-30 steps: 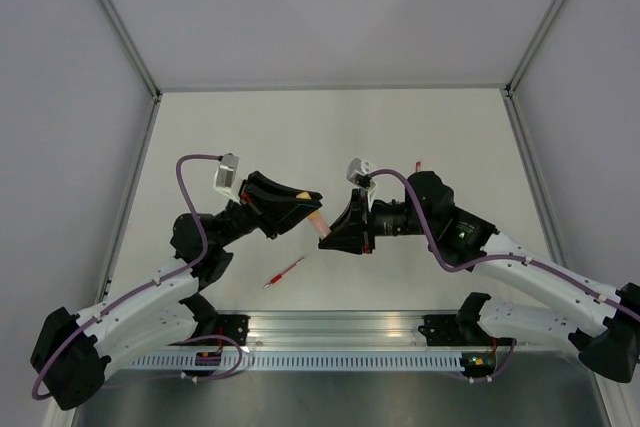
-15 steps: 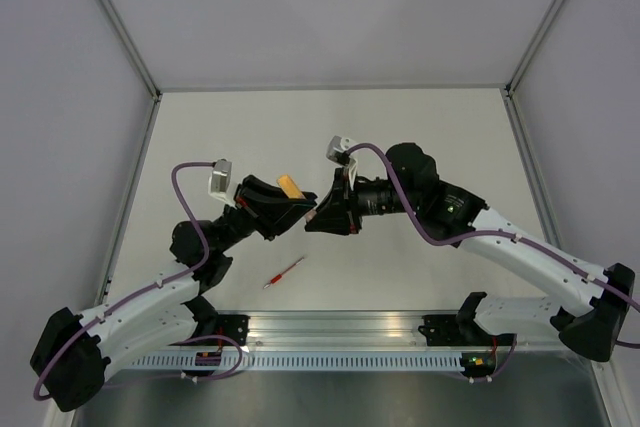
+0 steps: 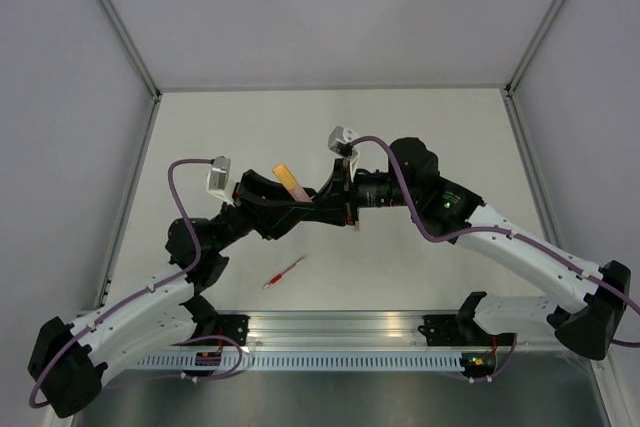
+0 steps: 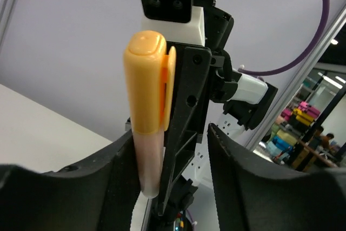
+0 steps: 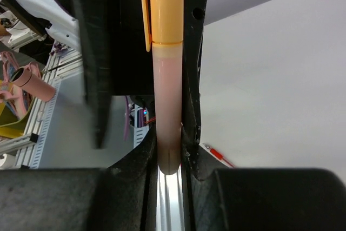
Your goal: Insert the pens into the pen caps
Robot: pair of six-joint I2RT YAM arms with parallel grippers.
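A pale pink pen [image 5: 166,106] with an orange pen cap [image 5: 165,9] on its far end stands between the two grippers above the table. My right gripper [image 5: 170,142] is shut on the pen's barrel. My left gripper [image 4: 172,133] is open: the barrel [image 4: 147,160] lies along its left finger and a wide gap separates it from the other finger. One finger of the right gripper reaches into that gap. In the top view the orange cap [image 3: 288,179] sticks up where the left gripper [image 3: 303,210] and right gripper [image 3: 326,204] meet. A second, red pen [image 3: 284,273] lies on the table.
The red pen [image 5: 219,155] lies near the front rail [image 3: 340,332], to the right of the left arm's forearm. White walls and a metal frame [image 3: 135,57] enclose the table [image 3: 440,127] at the back and sides.
The right gripper moved left up to the left gripper and the two now overlap. The orange cap rose and tilted. The left jaws have spread apart.
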